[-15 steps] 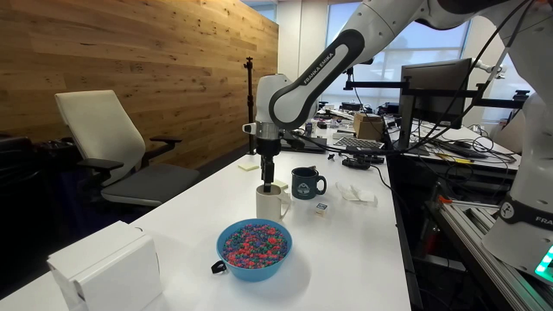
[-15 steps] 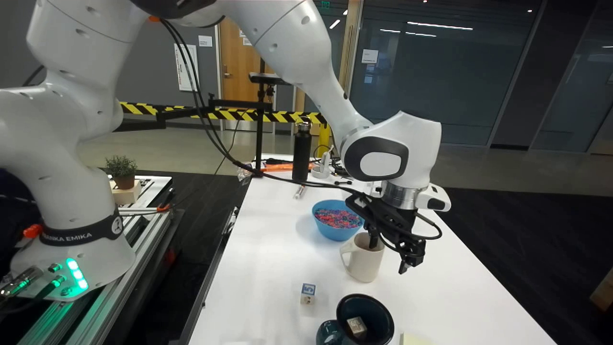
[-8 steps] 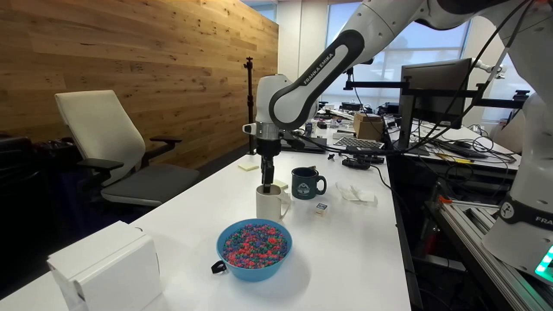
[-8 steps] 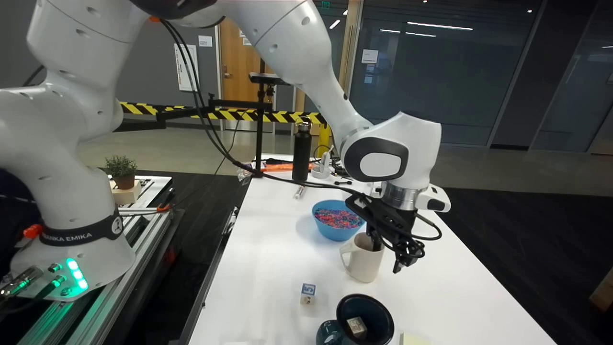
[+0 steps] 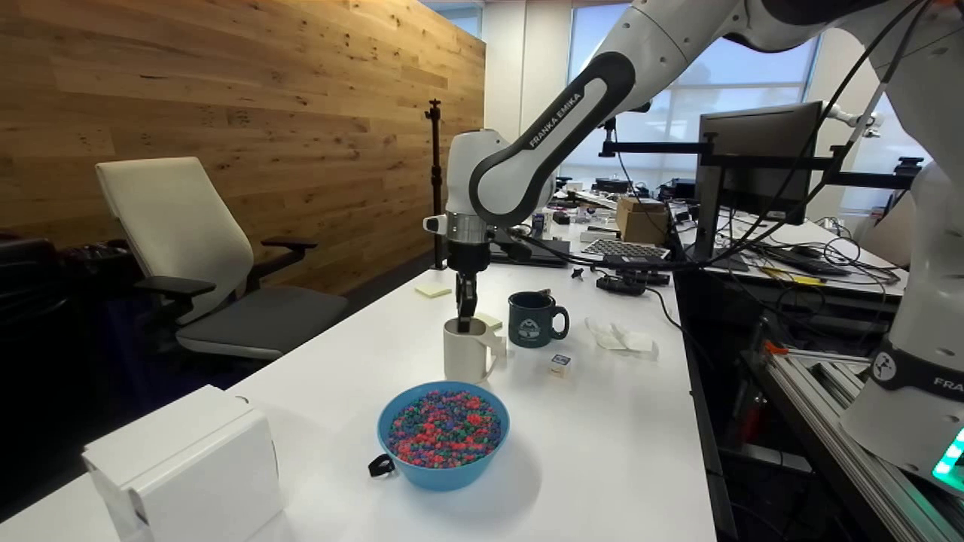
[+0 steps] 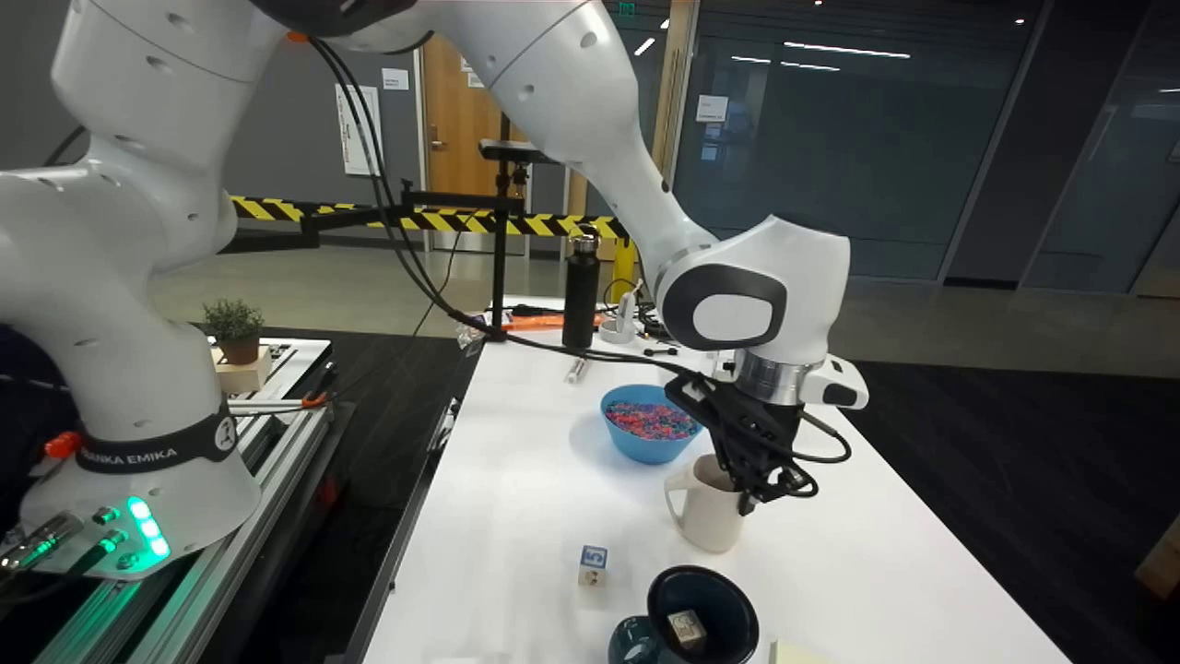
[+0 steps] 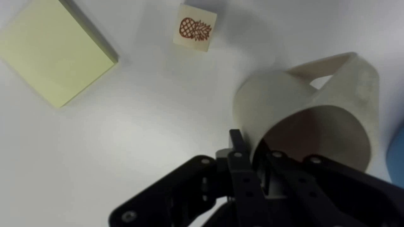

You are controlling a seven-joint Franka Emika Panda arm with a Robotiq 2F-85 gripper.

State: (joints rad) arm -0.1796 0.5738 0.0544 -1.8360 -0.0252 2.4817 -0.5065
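Because the hand (image 7: 249,143) pinches the white mug (image 6: 708,512) at one side of its rim only, with one finger in the mouth and the other against the outer wall, the mug could swing or tip about that spot if raised, most of its weight lying off to one side of the fingers. The curved wall gives the grip a narrow contact, so a slip or slow twist seems possible too. The handle (image 7: 363,78) sticks out apart from the fingers and might catch on a neighbour. Past the mug from the hand, and near it, stands the blue bowl (image 5: 452,479); a knock there would likely scatter its coloured beads (image 5: 446,429) across the bench (image 5: 602,467). On the opposite side of the hand, the dark mug (image 5: 529,324) could be toppled by a careless swing that way. Whether the white mug's base rests flat is hard to tell, as is whether it holds anything that might spill.
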